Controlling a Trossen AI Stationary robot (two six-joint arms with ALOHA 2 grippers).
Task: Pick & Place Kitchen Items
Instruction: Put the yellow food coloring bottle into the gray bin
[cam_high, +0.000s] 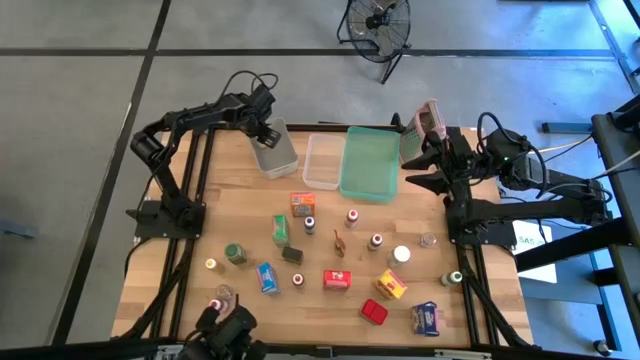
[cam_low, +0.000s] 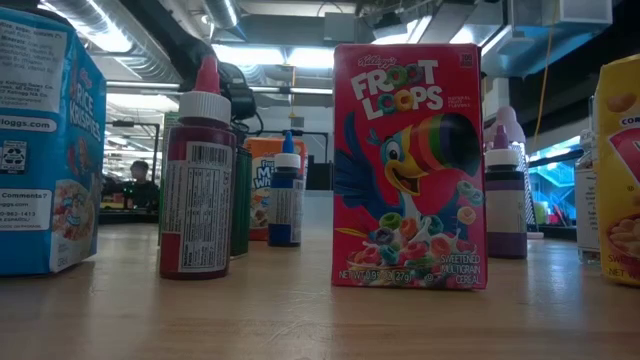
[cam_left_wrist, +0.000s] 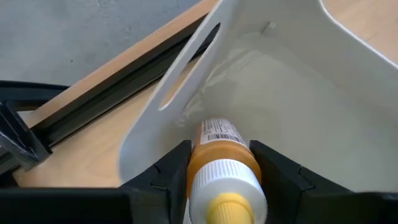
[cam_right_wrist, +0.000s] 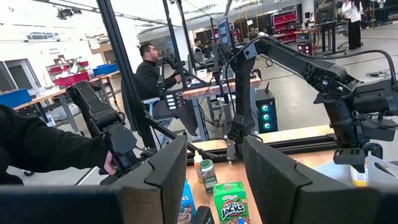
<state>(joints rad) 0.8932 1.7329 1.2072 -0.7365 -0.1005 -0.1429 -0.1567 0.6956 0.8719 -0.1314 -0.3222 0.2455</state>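
My left gripper (cam_high: 268, 135) hangs over the pale bin (cam_high: 277, 155) at the table's far left. It is shut on a small orange bottle (cam_left_wrist: 219, 146) with a white cap and a yellow tip. The bottle's bottom points down into the bin (cam_left_wrist: 280, 81). My right gripper (cam_high: 418, 170) is held level and high at the far right, open, with nothing between its fingers (cam_right_wrist: 168, 174). The other kitchen items, little bottles, jars and boxes, stand scattered over the table's near half (cam_high: 337, 279). My left gripper pinches the orange bottle between its two fingers (cam_left_wrist: 171, 168), on the bottle's shoulder (cam_left_wrist: 198, 163) just under the white cap. The fingers slant steeply down from above, one on each side. The bottle hangs cap-up inside the bin's mouth; whether its bottom touches the bin I cannot tell.
A clear bin (cam_high: 321, 160) and a teal tray (cam_high: 368, 162) stand beside the pale bin along the far edge. A tall container with a pink rim (cam_high: 426, 122) is close to my right gripper. People sit at benches beyond the table (cam_right_wrist: 152, 78). The low view shows a cereal box (cam_low: 410, 165).
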